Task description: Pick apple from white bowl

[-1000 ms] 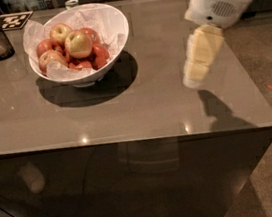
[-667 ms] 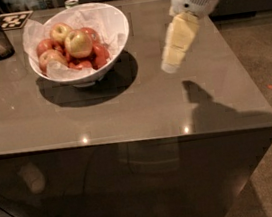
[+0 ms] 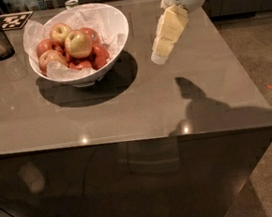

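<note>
Apple (image 3: 78, 44), the big pale yellow-green one, sits on top of the pile in the white bowl (image 3: 117, 28), at the back left of the grey table (image 3: 127, 114). Off to its right, outside the bowl's rim, the gripper (image 3: 159, 57) hangs above the tabletop, tip slanting down toward the bowl, apart from the apple. Spread or pressed together, I cannot tell
</note>
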`<state>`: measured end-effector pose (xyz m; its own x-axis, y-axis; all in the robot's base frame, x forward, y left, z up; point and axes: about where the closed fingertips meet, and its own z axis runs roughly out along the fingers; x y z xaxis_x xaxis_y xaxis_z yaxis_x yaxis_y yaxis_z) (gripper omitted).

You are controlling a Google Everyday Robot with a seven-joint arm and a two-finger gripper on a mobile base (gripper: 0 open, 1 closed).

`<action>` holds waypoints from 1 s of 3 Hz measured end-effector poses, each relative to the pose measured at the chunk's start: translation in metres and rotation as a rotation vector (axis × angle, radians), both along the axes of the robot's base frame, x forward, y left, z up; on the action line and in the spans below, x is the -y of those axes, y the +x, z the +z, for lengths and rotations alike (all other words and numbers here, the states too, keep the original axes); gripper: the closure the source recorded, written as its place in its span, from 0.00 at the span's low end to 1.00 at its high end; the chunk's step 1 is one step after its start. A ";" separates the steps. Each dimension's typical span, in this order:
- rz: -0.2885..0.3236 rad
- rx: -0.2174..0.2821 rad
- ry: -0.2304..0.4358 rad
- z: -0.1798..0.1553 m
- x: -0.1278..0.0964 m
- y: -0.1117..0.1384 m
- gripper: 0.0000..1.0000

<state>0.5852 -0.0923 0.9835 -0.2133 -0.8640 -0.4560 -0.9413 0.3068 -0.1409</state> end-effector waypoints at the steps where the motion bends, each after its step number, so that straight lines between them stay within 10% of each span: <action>1: 0.038 -0.023 -0.035 0.001 -0.059 0.043 0.00; 3: 0.067 -0.004 0.002 0.002 -0.078 0.054 0.00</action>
